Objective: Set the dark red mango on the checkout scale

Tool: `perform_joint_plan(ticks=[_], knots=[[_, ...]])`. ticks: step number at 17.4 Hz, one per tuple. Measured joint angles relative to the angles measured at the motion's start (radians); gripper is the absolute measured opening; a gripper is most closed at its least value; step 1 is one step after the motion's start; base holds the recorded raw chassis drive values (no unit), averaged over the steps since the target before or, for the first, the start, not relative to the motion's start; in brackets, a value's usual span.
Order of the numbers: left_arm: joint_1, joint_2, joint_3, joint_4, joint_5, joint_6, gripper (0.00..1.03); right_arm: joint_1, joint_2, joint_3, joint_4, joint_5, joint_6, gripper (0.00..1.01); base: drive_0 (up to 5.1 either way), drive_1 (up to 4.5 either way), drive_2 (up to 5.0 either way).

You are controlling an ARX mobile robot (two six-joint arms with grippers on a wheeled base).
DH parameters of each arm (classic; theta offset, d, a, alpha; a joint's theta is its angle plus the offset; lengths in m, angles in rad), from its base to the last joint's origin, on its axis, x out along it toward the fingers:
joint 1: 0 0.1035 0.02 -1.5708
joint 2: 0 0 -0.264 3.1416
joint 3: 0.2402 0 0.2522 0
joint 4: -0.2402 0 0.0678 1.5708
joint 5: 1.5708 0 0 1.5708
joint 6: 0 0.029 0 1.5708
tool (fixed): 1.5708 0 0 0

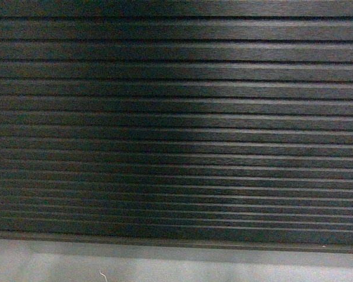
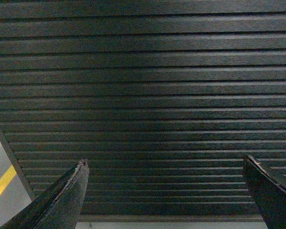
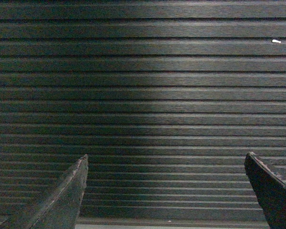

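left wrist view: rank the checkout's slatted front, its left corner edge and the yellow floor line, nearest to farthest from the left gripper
1. slatted front: straight ahead, framed by the open left gripper.
2. left corner edge: off to the left side.
3. yellow floor line: on the floor past that corner, far left.

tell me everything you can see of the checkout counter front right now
Only the checkout front shows; its top is out of frame. It is a black, upright panel of long horizontal ribs with a faint brushed grain, lit brighter toward the right. A plain strip closes its bottom edge where it meets the grey floor. The left wrist view shows its left end beside a yellow floor line. A small white speck sits on one rib. Nothing touches it.
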Motion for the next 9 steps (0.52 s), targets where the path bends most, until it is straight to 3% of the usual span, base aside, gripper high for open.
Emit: perform_joint_plan(ticks=[9], knots=[[0.0, 0.0, 0.0, 0.0, 0.0, 0.0, 0.98, 0.0, 0.0, 0.0, 0.0, 0.0, 0.0, 0.98, 0.0, 0.0, 0.0]])
